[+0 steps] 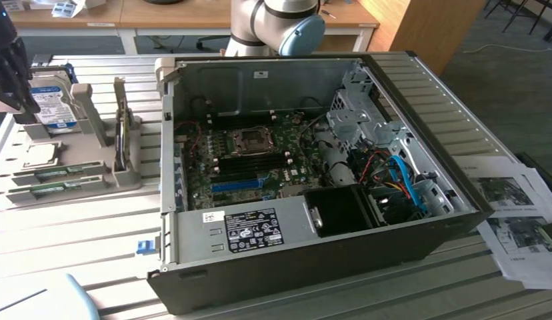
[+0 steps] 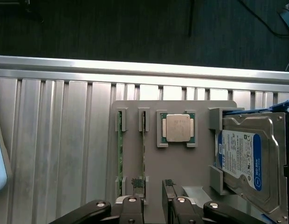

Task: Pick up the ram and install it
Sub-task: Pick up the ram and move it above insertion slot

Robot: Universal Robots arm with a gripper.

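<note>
Two ram sticks, thin green boards on edge, stand in a grey holder [image 1: 81,163] on the exterior view's left: one ram [image 1: 61,173] [image 2: 143,147] and a second [image 1: 52,191] [image 2: 120,156] beside it. My gripper [image 2: 154,184] hovers above the holder's edge, open, with nothing between its dark fingers [image 2: 138,183]. One finger sits close to the end of the nearer ram stick. In the exterior view the gripper [image 1: 9,93] is the dark shape at the far left, above the holder. The motherboard's black ram slots [image 1: 251,160] lie inside the open computer case [image 1: 303,267].
A square silver processor chip [image 2: 178,127] [image 1: 41,155] and a hard drive [image 2: 247,161] [image 1: 52,100] share the holder. A blue long slot [image 1: 236,185], the CPU socket [image 1: 252,139] and cables [image 1: 396,177] sit in the case. Paper sheets [image 1: 516,220] lie at the exterior view's right.
</note>
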